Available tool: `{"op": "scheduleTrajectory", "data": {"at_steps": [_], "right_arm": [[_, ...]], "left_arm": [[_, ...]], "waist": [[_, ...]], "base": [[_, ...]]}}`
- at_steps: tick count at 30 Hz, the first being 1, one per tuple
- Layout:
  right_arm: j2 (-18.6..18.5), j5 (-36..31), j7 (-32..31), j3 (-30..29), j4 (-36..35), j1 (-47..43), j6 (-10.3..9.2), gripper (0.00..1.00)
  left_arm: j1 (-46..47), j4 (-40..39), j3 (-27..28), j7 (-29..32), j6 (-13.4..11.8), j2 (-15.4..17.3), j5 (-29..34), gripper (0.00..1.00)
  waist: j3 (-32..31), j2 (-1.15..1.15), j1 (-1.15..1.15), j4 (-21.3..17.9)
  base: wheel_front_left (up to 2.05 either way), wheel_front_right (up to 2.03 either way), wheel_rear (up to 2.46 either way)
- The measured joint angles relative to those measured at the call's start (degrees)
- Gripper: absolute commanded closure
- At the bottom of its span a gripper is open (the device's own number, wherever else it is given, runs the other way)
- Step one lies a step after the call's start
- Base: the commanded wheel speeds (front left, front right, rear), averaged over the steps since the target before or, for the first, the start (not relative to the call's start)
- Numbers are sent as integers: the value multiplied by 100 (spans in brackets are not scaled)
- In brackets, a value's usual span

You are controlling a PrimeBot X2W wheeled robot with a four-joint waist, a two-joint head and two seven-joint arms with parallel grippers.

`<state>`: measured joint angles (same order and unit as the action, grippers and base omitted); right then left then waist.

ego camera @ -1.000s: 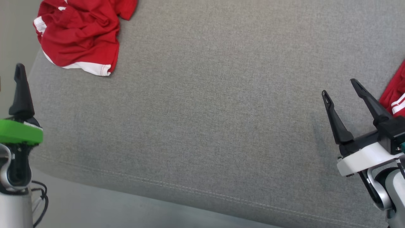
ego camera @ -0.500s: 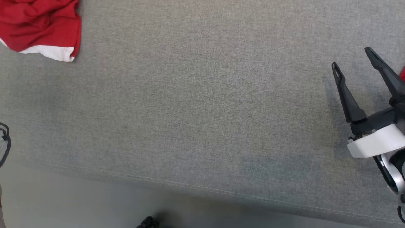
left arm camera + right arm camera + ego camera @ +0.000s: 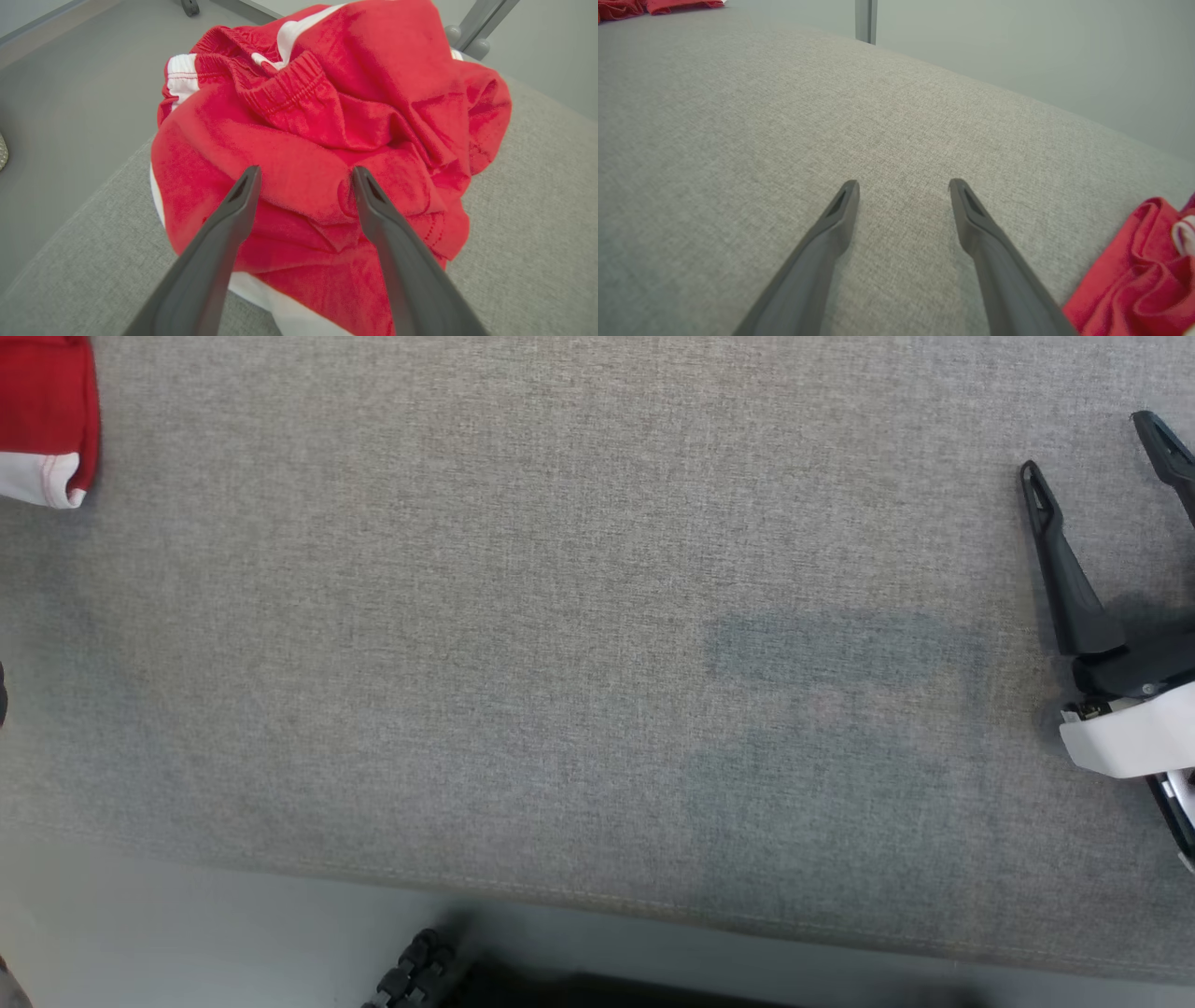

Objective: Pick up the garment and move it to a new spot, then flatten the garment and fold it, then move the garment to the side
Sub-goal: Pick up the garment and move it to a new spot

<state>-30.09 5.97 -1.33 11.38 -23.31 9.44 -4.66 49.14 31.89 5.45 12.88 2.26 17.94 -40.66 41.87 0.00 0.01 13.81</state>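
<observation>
No words, numbers, brand names, labels or signs can be read. The crumpled red cloth garment with white trim (image 3: 327,140) has no writing that shows, and neither does the grey woven fabric surface (image 3: 560,663).

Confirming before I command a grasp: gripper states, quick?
Left gripper: open, empty, pointed at the garment.
Right gripper: open, empty, over the cushion.

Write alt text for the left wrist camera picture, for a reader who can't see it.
A crumpled red fabric garment with white trim and an elastic waistband lies heaped near the corner of a grey woven fabric surface. The left hand points at it, its two long dark fingers spread open and closed on nothing.
</observation>
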Motion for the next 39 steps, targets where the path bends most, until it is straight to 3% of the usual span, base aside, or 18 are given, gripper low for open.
{"op": "scheduleTrajectory", "data": {"at_steps": [4,5,7,8,24,35,39], "right_arm": [[-31,-22,-25,-90,-46,8,-5,0],[-33,-31,-27,-104,-57,8,-7,0],[-32,-35,-32,-112,-90,8,-8,0],[-31,-35,-32,-116,-99,8,-21,0],[100,-33,29,-142,91,3,-99,0],[350,59,267,-24,444,-47,-101,0],[511,107,392,57,644,-99,-108,0]], "left_arm": [[198,285,-78,-9,1,-68,19,0],[244,352,-100,-5,2,-98,18,53],[321,503,-142,1,3,-120,19,95],[341,555,-156,0,23,-116,19,100],[769,1093,-318,-380,338,-325,25,100],[766,1109,-791,-603,480,-505,65,100],[610,999,-993,-716,485,-733,67,100]], "waist": [[104,0,0,-75],[121,0,0,-84],[144,0,0,-95],[150,0,0,-97],[-110,0,0,19],[-578,0,0,91],[-808,0,0,91]], "base": [[0,0,0],[0,0,0],[0,0,0],[0,0,0],[0,0,0],[0,0,0],[0,0,0]]}}
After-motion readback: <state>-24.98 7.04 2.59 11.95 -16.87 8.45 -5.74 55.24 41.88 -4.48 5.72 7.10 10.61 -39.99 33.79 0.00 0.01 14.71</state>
